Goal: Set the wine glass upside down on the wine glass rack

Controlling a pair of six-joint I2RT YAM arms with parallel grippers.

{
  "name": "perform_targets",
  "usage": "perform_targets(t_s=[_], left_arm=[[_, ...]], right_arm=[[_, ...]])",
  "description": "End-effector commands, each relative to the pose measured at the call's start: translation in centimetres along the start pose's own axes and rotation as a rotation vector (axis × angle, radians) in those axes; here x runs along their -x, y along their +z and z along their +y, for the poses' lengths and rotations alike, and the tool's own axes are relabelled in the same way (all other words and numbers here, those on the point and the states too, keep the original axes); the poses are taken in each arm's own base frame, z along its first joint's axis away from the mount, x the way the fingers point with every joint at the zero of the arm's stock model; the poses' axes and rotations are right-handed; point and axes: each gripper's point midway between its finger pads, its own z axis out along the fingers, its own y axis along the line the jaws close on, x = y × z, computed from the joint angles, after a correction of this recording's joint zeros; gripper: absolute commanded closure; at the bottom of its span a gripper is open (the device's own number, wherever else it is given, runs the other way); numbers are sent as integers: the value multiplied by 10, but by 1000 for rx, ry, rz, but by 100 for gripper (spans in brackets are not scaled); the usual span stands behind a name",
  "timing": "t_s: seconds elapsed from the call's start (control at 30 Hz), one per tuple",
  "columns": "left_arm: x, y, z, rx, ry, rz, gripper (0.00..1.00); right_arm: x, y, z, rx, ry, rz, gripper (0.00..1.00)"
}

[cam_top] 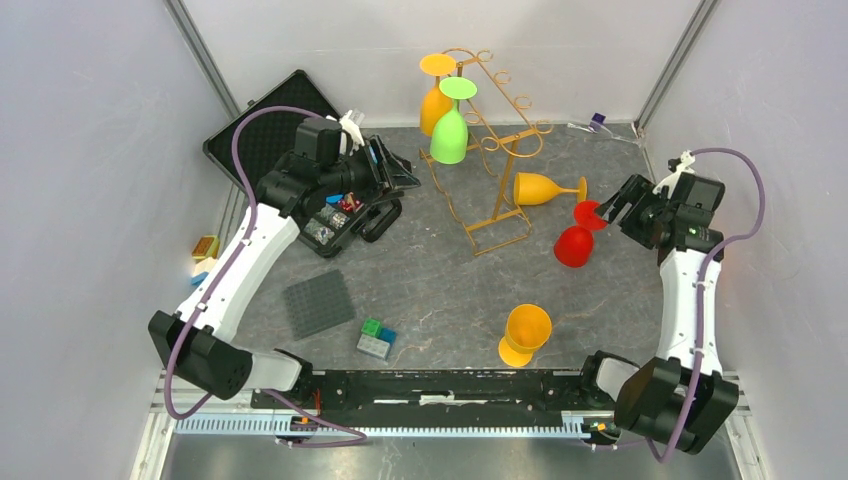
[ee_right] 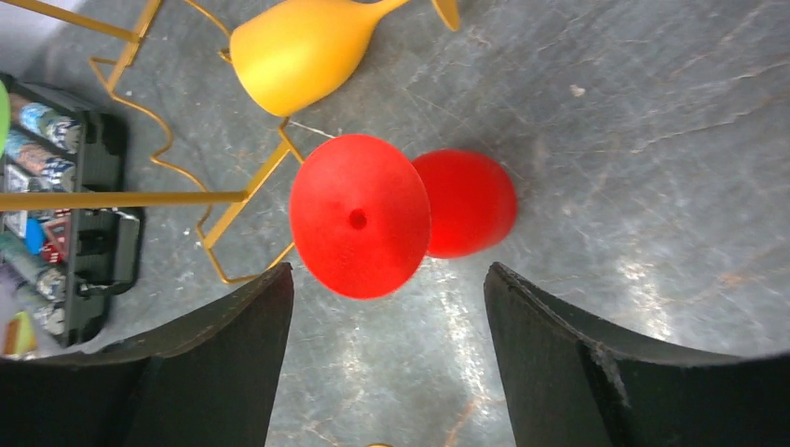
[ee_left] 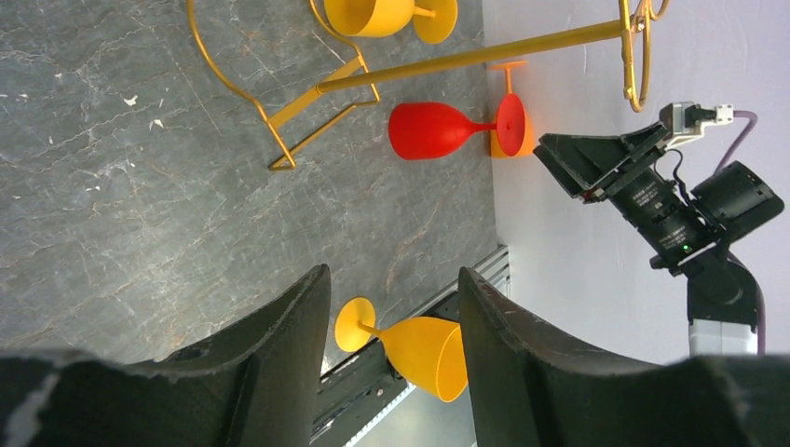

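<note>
The gold wire wine glass rack (cam_top: 497,150) stands at the middle back, with a green glass (cam_top: 450,132) and an orange glass (cam_top: 434,104) hanging upside down on it. A red wine glass (cam_top: 574,245) stands upside down right of the rack's base. Its round foot (ee_right: 359,216) faces my right gripper (ee_right: 387,279), which is open just short of it, touching nothing. My left gripper (ee_left: 393,289) is open and empty, raised over the left side of the table. It looks across at the red wine glass (ee_left: 433,130).
A yellow-orange glass (cam_top: 545,188) lies beside the rack's base, and another (cam_top: 525,335) stands upright near the front edge. A black parts tray (cam_top: 335,220) and an open black case (cam_top: 270,130) sit under the left arm. A grey baseplate (cam_top: 318,303) and green-blue bricks (cam_top: 377,338) are front left.
</note>
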Motion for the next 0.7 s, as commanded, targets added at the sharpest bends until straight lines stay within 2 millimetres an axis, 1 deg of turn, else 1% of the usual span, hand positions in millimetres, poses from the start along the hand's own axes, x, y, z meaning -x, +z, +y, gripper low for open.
perform_targets(t_s=[0.0, 0.1, 0.27, 0.4, 0.53, 0.67], left_arm=[[6, -8, -12, -25, 77, -3, 42], [6, -7, -11, -19, 84, 5, 42], [6, -6, -10, -17, 89, 10, 42], [7, -6, -10, -17, 91, 4, 42], [7, -7, -9, -12, 94, -2, 42], [7, -7, -8, -8, 94, -6, 42]], right_arm=[[10, 14, 19, 153, 80, -28, 26], [7, 22, 17, 170, 100, -7, 30], [1, 34, 14, 189, 121, 14, 43], [-5, 42, 8, 184, 137, 27, 58], [-6, 47, 6, 182, 152, 26, 72], [1, 47, 5, 176, 147, 13, 93]])
